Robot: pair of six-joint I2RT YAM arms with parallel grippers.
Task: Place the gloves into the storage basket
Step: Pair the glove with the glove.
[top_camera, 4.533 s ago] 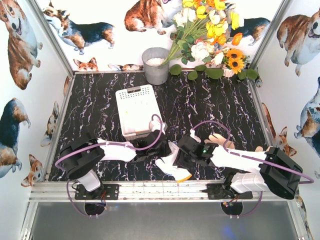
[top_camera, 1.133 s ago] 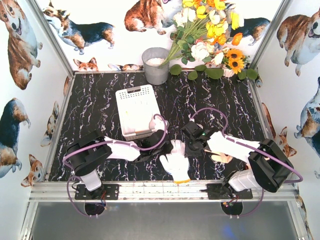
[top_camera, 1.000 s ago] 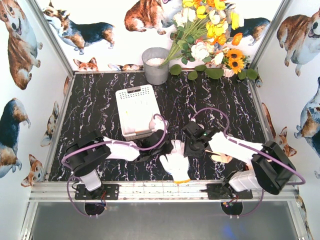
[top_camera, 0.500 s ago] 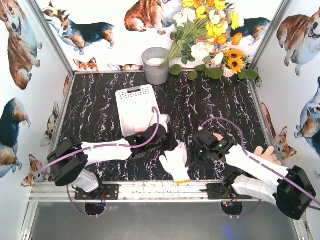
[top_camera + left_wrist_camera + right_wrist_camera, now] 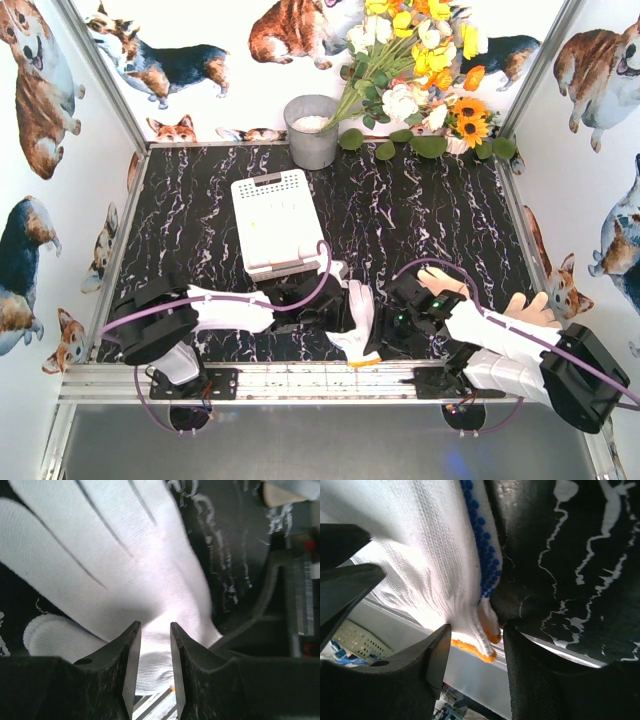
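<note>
left gripper (image 5: 152,630) nearly closed, right gripper (image 5: 476,635) wider, both at the glove (image 5: 358,322) — hold unclear; flat before, it is now partly raised, ready for the storage basket (image 5: 275,225).

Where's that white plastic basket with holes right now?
In the top view, the shallow white perforated plastic basket sits left of centre on the black marbled table, nearer the arms than the grey metal bucket.
</note>
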